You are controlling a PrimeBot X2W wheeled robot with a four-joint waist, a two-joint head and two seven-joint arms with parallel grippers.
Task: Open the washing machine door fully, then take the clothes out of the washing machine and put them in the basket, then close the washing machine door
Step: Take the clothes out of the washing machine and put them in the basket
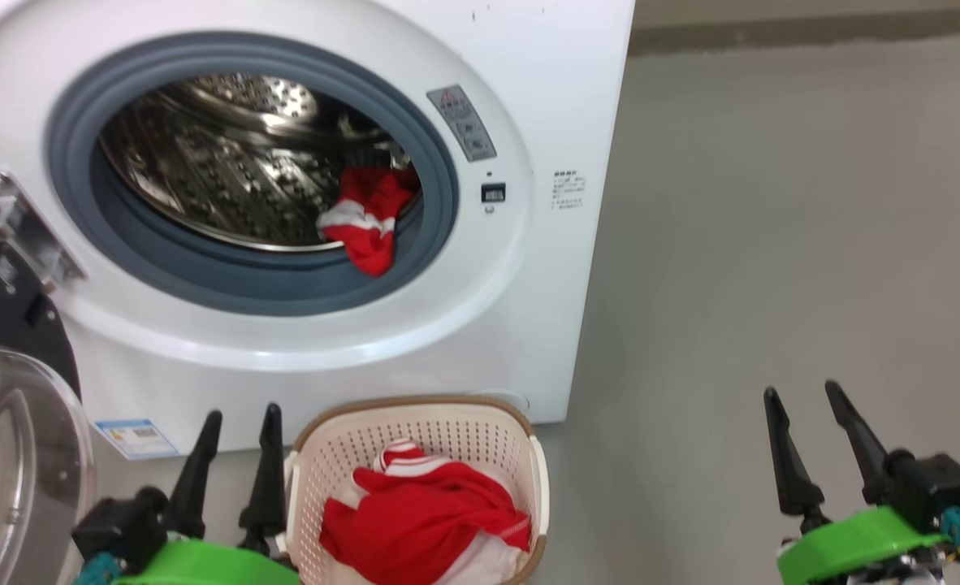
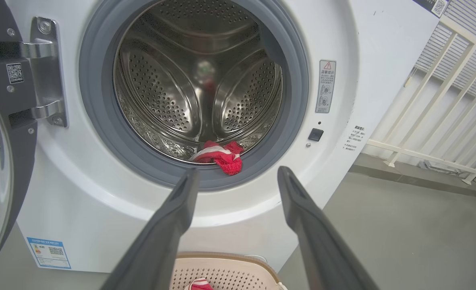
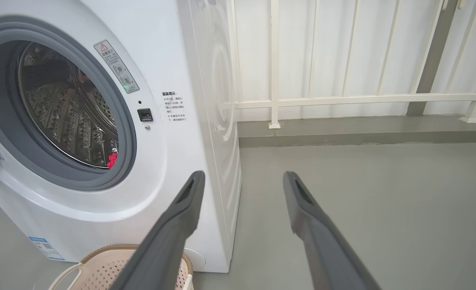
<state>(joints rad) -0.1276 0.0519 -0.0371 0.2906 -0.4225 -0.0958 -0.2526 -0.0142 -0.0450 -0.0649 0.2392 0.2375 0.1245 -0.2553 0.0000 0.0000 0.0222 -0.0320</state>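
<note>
red clothes [image 1: 423, 520] lie in the basket [image 1: 464, 443] before the washing machine [image 1: 529, 122]; one red garment [image 1: 366, 219] drapes from the drum [image 1: 220, 171] over the grey ring [image 1: 244, 284]. door [image 1: 17, 455] open. left gripper [image 1: 243, 410] and right gripper [image 1: 801, 388] spread, empty.

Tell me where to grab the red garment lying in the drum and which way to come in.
Best pinch the bunched fold of the red garment that droops over the grey rubber ring at the opening's lower right. Come straight in from the front; that fold sticks out toward you.
</note>
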